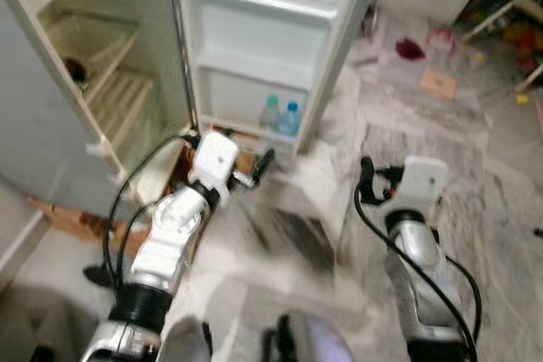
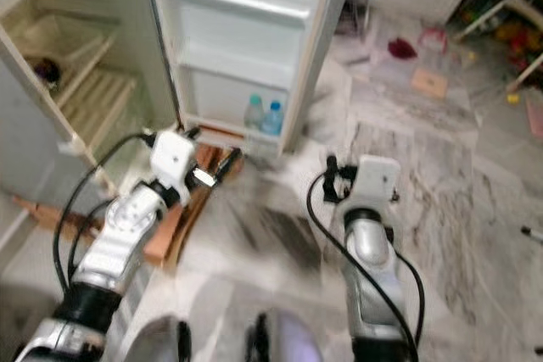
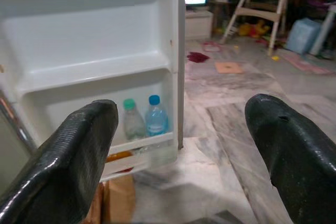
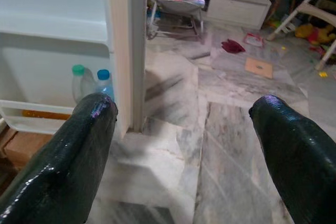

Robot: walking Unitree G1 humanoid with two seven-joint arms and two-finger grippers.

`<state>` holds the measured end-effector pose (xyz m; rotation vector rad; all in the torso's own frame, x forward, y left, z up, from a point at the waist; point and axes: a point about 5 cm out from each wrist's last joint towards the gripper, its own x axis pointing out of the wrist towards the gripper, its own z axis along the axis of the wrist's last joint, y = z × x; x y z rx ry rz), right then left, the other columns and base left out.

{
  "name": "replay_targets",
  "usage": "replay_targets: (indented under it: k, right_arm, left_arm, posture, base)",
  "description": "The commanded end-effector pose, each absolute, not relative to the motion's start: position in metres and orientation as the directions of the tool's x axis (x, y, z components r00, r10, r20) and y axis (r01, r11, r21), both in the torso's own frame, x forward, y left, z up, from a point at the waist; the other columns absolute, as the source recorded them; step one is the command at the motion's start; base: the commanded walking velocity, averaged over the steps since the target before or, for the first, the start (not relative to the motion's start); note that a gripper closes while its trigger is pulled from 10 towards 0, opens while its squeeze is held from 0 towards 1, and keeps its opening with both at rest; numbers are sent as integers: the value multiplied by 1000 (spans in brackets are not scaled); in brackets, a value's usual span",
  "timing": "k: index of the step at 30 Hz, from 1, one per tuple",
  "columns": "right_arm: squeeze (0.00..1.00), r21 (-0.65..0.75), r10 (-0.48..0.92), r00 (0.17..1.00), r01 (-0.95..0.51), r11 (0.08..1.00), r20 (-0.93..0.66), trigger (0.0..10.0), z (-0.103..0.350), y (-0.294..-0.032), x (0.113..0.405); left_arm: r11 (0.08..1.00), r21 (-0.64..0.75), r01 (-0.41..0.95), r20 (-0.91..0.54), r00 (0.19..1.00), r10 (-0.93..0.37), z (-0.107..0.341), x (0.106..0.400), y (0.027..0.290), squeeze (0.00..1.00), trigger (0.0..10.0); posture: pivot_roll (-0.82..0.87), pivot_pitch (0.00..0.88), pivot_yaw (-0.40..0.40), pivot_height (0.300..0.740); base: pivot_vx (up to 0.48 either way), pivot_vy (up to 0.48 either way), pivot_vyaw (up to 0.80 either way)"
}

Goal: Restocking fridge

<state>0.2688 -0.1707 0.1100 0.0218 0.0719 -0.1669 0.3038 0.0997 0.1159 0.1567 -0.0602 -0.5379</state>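
two bottles (image 1: 280,116) stood side by side in the lowest shelf of the open fridge door (image 1: 254,48), one with a green cap (image 3: 129,104) and one with a blue cap (image 3: 154,99), touching or nearly so. the fridge (image 1: 93,82) stood open on the robot's left, its pale wire shelves bare apart from a dark round thing (image 1: 75,70) near the back, too blurred to name. a brown wooden base stood under the fridge, by the foot of the door, under the left arm.

the left gripper (image 3: 178,145) was raised in front of the door's lower shelf, fingers (image 3: 68,156) spread wide and holding nothing. the right gripper (image 4: 184,150) hovered over the floor just beside the door's outer edge, also gaping wide and empty, with the bottles off to one side of it.

farther back on the floor lay a dark red cloth (image 1: 410,48) and a flat tan square (image 1: 439,83), with a white chair frame (image 3: 262,3) and toys beyond.
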Motion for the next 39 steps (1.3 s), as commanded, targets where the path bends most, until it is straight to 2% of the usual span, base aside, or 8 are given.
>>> replay_targets:
  k: [1,16,27,28,33,37,39]
  right_arm:
    - [0,0,-194,977,195,981,-85,10000,106,-180,266]
    - [0,22,-175,981,178,984,-81,10000,104,-173,269]
    - [0,26,-166,984,168,985,-71,10000,104,-170,272]
    - [0,33,-162,985,164,986,-66,10000,105,-169,275]
    - [0,39,-146,988,148,988,-42,10000,110,-165,281]
    - [0,37,-143,990,144,989,-16,10000,115,-165,284]
    - [0,38,-142,990,143,989,-14,10000,115,-165,284]
  left_arm:
    - [825,215,522,6,844,-536,115,302,91,0,10000]
    - [848,265,458,-24,883,-469,107,294,111,0,10000]
    - [862,273,426,-33,900,-435,104,294,118,0,10000]
    - [881,297,369,-34,926,-376,105,296,124,0,10000]
    - [899,305,314,-16,946,-325,110,292,135,0,10000]
    - [917,338,213,-3,974,-225,119,283,151,0,10000]
    - [931,309,193,1,979,-203,120,279,154,0,10000]
  posture:
    - [-7,123,-88,740]
    - [21,116,-84,740]
    - [33,109,-80,740]
    - [51,100,-72,740]
    - [66,105,-60,740]
    - [117,126,-50,740]
    - [114,127,-58,740]
  base:
    - [0,-439,0]
    - [306,-365,0]
    - [422,-110,0]
    - [349,-251,0]
    - [0,0,0]
    - [0,0,0]
    - [0,0,0]
